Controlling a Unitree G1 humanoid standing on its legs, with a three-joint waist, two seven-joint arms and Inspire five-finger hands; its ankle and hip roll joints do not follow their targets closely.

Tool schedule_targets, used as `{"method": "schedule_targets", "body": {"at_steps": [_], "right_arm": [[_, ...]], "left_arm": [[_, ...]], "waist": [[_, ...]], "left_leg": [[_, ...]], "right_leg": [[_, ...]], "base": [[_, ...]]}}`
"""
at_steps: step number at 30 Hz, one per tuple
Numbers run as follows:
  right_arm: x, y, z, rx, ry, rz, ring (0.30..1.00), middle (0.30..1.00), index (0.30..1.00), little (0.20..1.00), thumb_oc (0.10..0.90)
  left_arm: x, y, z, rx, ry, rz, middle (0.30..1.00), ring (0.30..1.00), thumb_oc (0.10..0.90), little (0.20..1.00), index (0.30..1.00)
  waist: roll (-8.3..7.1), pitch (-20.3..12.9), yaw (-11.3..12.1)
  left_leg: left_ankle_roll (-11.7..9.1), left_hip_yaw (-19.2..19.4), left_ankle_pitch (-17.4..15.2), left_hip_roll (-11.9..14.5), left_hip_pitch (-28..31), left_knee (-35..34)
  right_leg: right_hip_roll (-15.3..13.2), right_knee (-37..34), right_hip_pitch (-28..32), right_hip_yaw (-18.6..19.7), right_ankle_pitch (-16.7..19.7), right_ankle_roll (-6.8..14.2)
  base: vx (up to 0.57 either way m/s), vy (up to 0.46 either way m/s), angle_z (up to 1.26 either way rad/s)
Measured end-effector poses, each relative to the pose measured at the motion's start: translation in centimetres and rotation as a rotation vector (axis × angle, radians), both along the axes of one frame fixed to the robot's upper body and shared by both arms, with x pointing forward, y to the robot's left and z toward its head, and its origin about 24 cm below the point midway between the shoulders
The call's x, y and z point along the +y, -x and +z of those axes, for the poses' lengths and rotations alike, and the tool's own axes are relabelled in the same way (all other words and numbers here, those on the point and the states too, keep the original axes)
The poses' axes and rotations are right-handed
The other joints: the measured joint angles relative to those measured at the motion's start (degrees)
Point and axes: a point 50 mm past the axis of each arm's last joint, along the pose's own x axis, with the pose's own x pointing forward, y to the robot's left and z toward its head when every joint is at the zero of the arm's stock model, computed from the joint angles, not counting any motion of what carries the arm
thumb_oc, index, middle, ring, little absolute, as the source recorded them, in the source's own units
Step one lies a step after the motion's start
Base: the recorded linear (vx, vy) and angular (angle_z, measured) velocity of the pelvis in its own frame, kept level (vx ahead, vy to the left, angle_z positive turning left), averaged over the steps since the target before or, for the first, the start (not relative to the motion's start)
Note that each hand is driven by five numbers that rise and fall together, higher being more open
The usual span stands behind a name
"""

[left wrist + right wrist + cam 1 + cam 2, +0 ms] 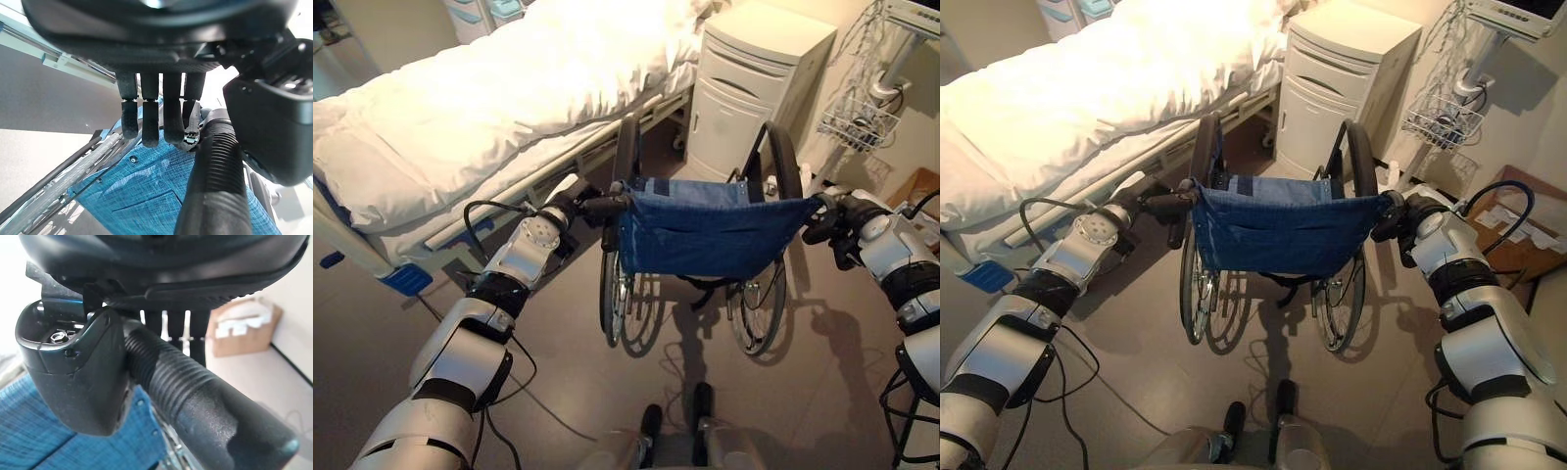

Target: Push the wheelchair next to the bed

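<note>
The wheelchair [705, 230], with a blue cloth back and large spoked wheels, stands on the floor just in front of me. Its front faces a white cabinet. The bed [489, 108], under a white duvet, runs along the wheelchair's left side with a narrow gap between them. My left hand [570, 209] is shut on the left push handle [215, 176], which lies between its thumb and fingers [151, 122]. At the back's right corner, my right hand [832, 215] grips the ribbed right push handle [195, 391], its thumb [73, 377] over the grip.
A white bedside cabinet [754, 78] stands right ahead of the wheelchair, by the head of the bed. A wire basket on a stand [857, 122] and a cardboard box [1508, 230] sit at the right. The bed's side rail [499, 211] is near my left arm.
</note>
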Motion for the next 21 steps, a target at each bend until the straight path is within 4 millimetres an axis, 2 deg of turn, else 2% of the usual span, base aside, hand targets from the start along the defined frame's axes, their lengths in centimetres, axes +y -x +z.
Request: {"method": "schedule_targets", "body": {"at_steps": [3,4,5,7,8,10,11,12,14,15,16,17,18,19,20,21], "right_arm": [[-0.4,0.1,0.5,-0.012,0.005,-0.009,0.3,0.3,0.3,0.3,0.4],[-0.6,0.2,0.8,-0.019,0.011,-0.012,0.3,0.3,0.3,0.3,0.4],[-0.9,0.3,1.1,-0.027,0.018,-0.016,0.3,0.3,0.3,0.3,0.4],[-1.3,0.4,1.3,-0.03,0.026,-0.025,0.3,0.3,0.3,0.3,0.4],[-1.5,0.5,1.4,-0.031,0.029,-0.029,0.3,0.3,0.3,0.3,0.4],[-1.8,0.6,1.6,-0.035,0.03,-0.038,0.3,0.3,0.3,0.3,0.4],[-1.8,0.7,1.7,-0.039,0.025,-0.037,0.3,0.3,0.3,0.3,0.4],[-1.8,0.7,1.8,-0.042,0.013,-0.036,0.3,0.3,0.3,0.3,0.4],[-1.7,0.6,1.6,-0.041,0.01,-0.035,0.3,0.3,0.3,0.3,0.4],[-1.6,0.6,1.6,-0.037,0.011,-0.035,0.3,0.3,0.3,0.3,0.4],[-1.5,0.6,1.6,-0.033,0.019,-0.036,0.3,0.3,0.3,0.3,0.4],[-1.2,0.5,1.1,-0.017,0.023,-0.04,0.3,0.3,0.3,0.3,0.4],[-0.9,0.5,0.7,0.0,0.027,-0.047,0.3,0.3,0.3,0.3,0.4],[-0.1,0.3,-0.2,0.019,0.018,-0.046,0.3,0.3,0.3,0.3,0.4],[0.1,0.3,-0.5,0.024,0.016,-0.042,0.3,0.3,0.3,0.3,0.4],[0.3,0.2,-0.7,0.024,0.017,-0.038,0.3,0.3,0.3,0.3,0.4]], "left_arm": [[-0.5,0.1,0.7,-0.043,0.0,-0.018,0.3,0.3,0.4,0.3,0.3],[-0.7,0.2,0.8,-0.056,0.005,-0.024,0.3,0.3,0.4,0.3,0.3],[-0.9,0.2,0.9,-0.062,0.008,-0.031,0.3,0.3,0.4,0.3,0.3],[-1.4,0.2,0.7,-0.072,0.019,-0.037,0.3,0.3,0.4,0.3,0.3],[-1.6,0.2,0.7,-0.088,0.023,-0.039,0.3,0.3,0.4,0.3,0.3],[-2.0,0.2,0.7,-0.11,0.034,-0.035,0.3,0.3,0.4,0.3,0.3],[-2.2,0.2,0.7,-0.117,0.039,-0.032,0.3,0.3,0.4,0.3,0.3],[-2.3,0.2,0.6,-0.124,0.042,-0.02,0.3,0.3,0.4,0.3,0.3],[-2.2,0.1,0.3,-0.129,0.041,0.002,0.3,0.3,0.4,0.3,0.3],[-2.1,0.2,0.0,-0.123,0.032,0.01,0.3,0.3,0.4,0.3,0.3],[-2.1,0.2,-0.2,-0.116,0.023,0.008,0.3,0.3,0.4,0.3,0.3],[-2.0,0.2,-0.7,-0.101,0.021,0.014,0.3,0.3,0.4,0.3,0.3],[-1.9,0.3,-1.1,-0.094,0.02,0.025,0.3,0.3,0.4,0.3,0.3],[-1.5,0.5,-1.7,-0.088,0.016,0.046,0.3,0.3,0.4,0.3,0.3],[-1.5,0.5,-1.8,-0.086,0.009,0.05,0.3,0.3,0.4,0.3,0.3],[-1.0,0.6,-2.1,-0.077,-0.004,0.062,0.3,0.3,0.4,0.3,0.3]], "waist": [[-1.16,0.12,0.09],[-1.38,0.04,0.14],[-1.29,0.04,0.06],[-0.87,-0.06,0.06],[-0.87,-0.05,-0.01],[-0.89,-0.08,-0.32],[-0.78,-0.1,-0.51],[-0.76,-0.14,-1.05],[-1.95,-0.28,-1.67],[-2.26,-0.52,-1.73],[-2.07,-0.71,-1.88],[-2.6,-0.56,-2.37],[-2.92,-0.46,-2.33],[-3.7,0.09,-0.93],[-3.58,0.26,-0.32],[-2.72,0.55,1.28]], "left_leg": [[-1.76,0.2,-0.99,1.8,-0.3,-1.38],[-2.5,2.32,-1.44,3.1,-0.16,-2.41],[-2.78,4.07,-1.58,4.34,-0.26,-2.59],[-3.85,4.81,-2.02,5.78,-0.23,-2.76],[-4.01,4.84,-2.12,6.54,-0.18,-2.95],[-5.03,5.54,-2.52,7.92,-0.13,-2.63],[-5.92,6.12,-3.13,8.58,0.05,-2.76],[-6.77,7.77,-3.95,9.51,0.27,-0.94],[-9.65,11.1,-8.0,11.19,-2.74,14.57],[-10.39,11.92,-8.7,13.02,-3.53,21.14],[-12.54,10.57,-5.82,13.94,-2.16,22.4],[-16.6,8.32,-3.63,12.68,-5.11,29.36],[-18.48,7.64,-1.99,12.15,-9.8,36.81],[-16.71,6.81,-2.93,10.47,-15.69,42.12],[-16.43,7.61,-2.86,9.71,-17.43,40.96],[-16.32,9.44,-2.35,9.86,-20.19,33.54]], "right_leg": [[0.67,0.08,0.12,-1.4,1.61,-0.41],[0.47,0.07,0.12,-3.64,1.97,-0.88],[0.62,0.35,0.22,-5.1,2.51,-1.65],[1.31,1.13,0.52,-6.31,2.1,-2.38],[1.74,1.81,0.52,-7.12,1.43,-3.47],[2.3,3.57,0.61,-8.61,-0.24,-7.78],[2.35,4.52,0.51,-9.29,-0.63,-8.86],[1.99,5.72,0.52,-10.85,-1.74,-9.6],[0.29,7.03,0.56,-12.14,-3.06,-11.17],[-0.35,7.44,0.94,-12.51,-3.71,-11.32],[-0.27,9.5,0.79,-11.89,-5.87,-10.08],[0.1,10.04,1.54,-9.4,-6.88,-10.72],[0.49,9.74,2.29,-8.25,-6.87,-10.69],[0.33,9.65,3.57,-7.26,-7.27,-11.24],[0.63,9.8,3.98,-6.89,-7.68,-11.82],[1.18,9.92,4.77,-6.68,-7.81,-12.06]], "base": [[0.17,-0.193,0.51],[0.15,-0.167,0.46],[0.19,-0.207,0.53],[0.15,-0.154,0.46],[0.12,-0.138,0.45],[0.16,-0.128,0.45],[0.24,-0.118,0.41],[0.21,-0.114,0.35],[0.15,-0.11,0.27],[0.2,-0.184,0.11],[0.34,-0.226,0.2],[0.3,-0.143,0.24],[0.39,-0.013,-0.06],[0.28,0.038,-0.34],[0.46,0.12,-0.81],[0.41,0.151,-0.99]]}}
